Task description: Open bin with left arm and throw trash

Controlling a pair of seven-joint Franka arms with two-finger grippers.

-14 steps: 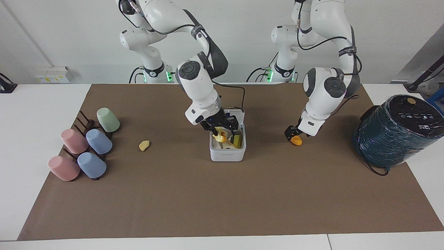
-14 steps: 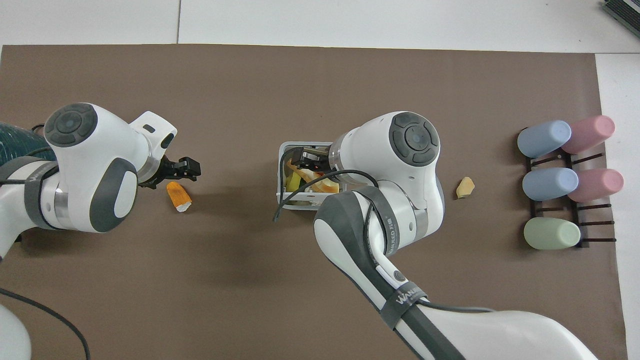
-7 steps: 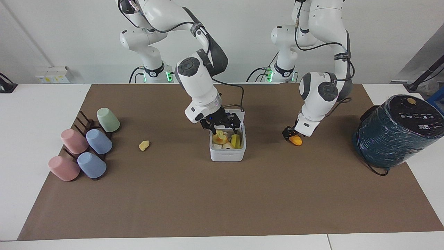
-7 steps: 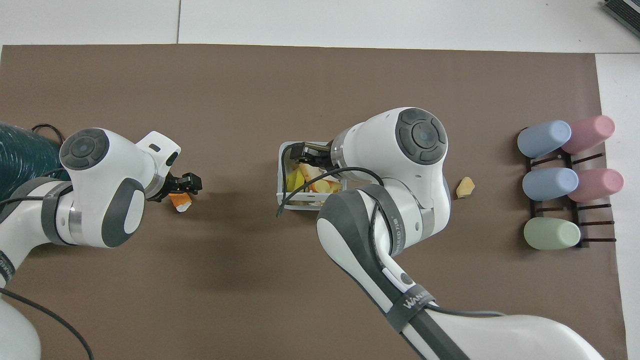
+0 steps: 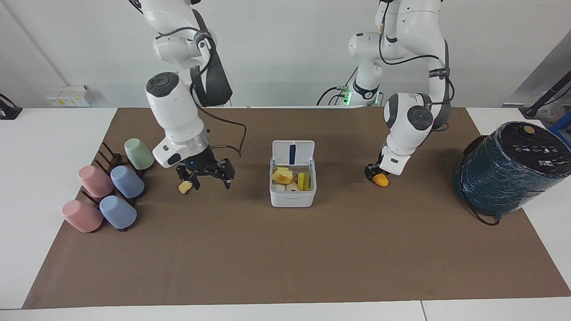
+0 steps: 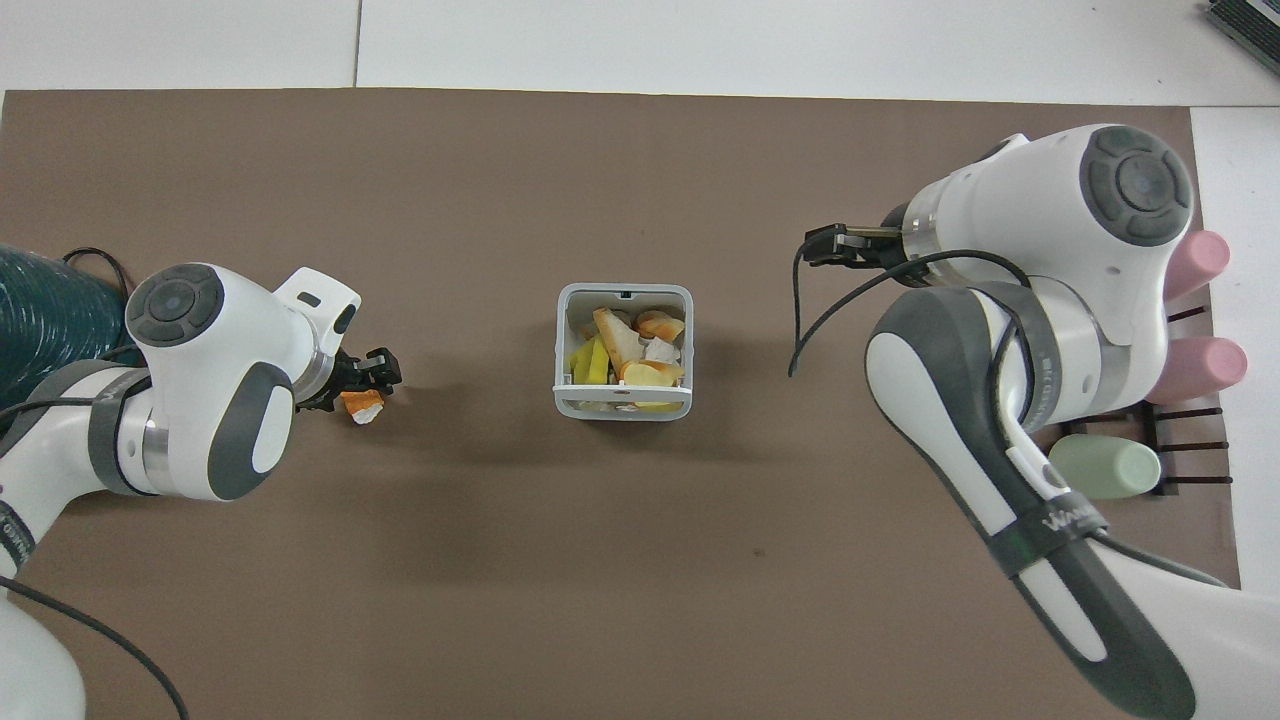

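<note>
The white bin stands mid-mat with its lid hinged up toward the robots. Inside it lie a yellow half-round chunk with an orange edge and several other scraps. My right gripper is open and empty, high over the mat, not yet down at the pale yellow lump. In the overhead view the right arm hides that lump. My left gripper is down at the orange wedge, which lies on the mat and shows partly under it in the overhead view.
A rack of pastel cups lies at the right arm's end of the mat, close to the lump. A big dark-teal wrapped cylinder stands at the left arm's end, with a cable by its base.
My right gripper has let go of the half-round chunk in the bin and swung toward the right arm's end, toward the pale lump. My left gripper has dropped closer onto the orange wedge.
</note>
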